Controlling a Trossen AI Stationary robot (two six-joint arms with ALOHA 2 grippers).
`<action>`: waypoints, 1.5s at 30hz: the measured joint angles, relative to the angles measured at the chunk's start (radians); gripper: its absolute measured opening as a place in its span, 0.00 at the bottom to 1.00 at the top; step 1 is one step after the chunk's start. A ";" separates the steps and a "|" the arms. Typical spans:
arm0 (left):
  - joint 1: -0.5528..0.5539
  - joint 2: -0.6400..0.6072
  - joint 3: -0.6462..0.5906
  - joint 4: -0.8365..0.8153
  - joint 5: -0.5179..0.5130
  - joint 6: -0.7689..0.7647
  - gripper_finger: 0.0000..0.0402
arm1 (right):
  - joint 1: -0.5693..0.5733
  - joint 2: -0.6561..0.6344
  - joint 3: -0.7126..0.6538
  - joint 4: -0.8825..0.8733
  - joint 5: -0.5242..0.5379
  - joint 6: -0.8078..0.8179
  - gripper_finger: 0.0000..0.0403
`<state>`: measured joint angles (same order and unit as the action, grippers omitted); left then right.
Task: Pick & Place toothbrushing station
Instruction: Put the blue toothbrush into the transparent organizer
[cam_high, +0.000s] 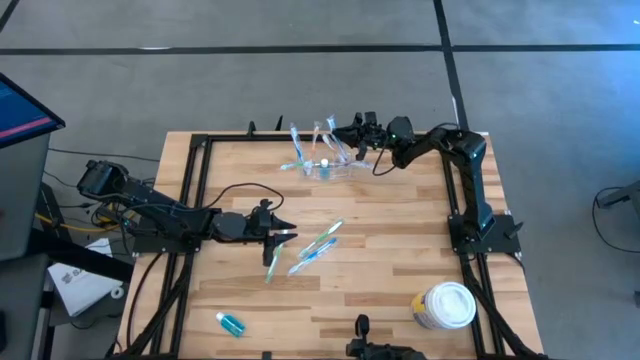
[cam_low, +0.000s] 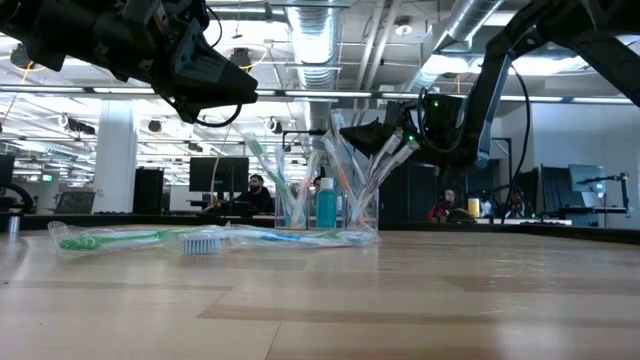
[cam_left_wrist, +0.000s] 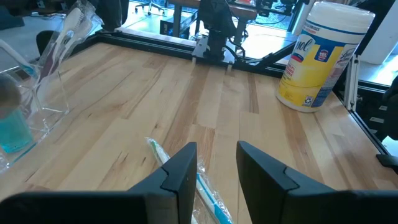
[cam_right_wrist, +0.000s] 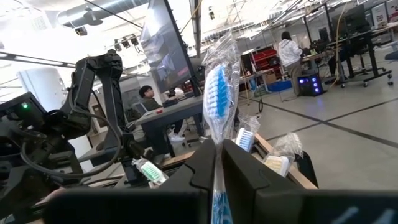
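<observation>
Two matte black arms, pretty chunky build

Both are dark all over with rounded joint housings; the left claw (cam_high: 287, 234) trails loose black cables, the right claw (cam_high: 352, 135) has a small green light glowing just behind it, and the fingers (cam_left_wrist: 180, 180) are flat angular black slabs.

A clear plastic toothbrushing station (cam_low: 325, 228) stands on the wooden table (cam_low: 400, 300) near its back edge, holding several wrapped toothbrushes upright or tilted and a small blue bottle (cam_low: 326, 205). Wrapped toothbrushes (cam_low: 150, 239) lie flat on the table well in front of it. The left gripper (cam_low: 215, 85) hangs above these, its fingers apart. The right gripper (cam_low: 385, 135) sits at the tops of the standing brushes. People sit at desks in the room behind.
</observation>
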<state>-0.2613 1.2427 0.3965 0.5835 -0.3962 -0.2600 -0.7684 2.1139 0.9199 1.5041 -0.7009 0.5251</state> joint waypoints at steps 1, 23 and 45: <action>0.000 0.000 0.000 0.000 0.000 0.000 0.26 | 0.000 0.000 0.000 0.000 -0.001 0.000 0.06; 0.000 0.000 0.000 0.000 0.000 -0.003 0.26 | 0.000 0.000 0.000 0.020 -0.035 0.011 0.16; 0.000 0.000 0.000 0.000 0.000 -0.002 0.26 | -0.002 -0.040 0.137 -0.335 -0.095 0.006 0.16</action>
<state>-0.2615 1.2427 0.3965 0.5838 -0.3962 -0.2619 -0.7706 2.0735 1.0566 1.1693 -0.7956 0.5315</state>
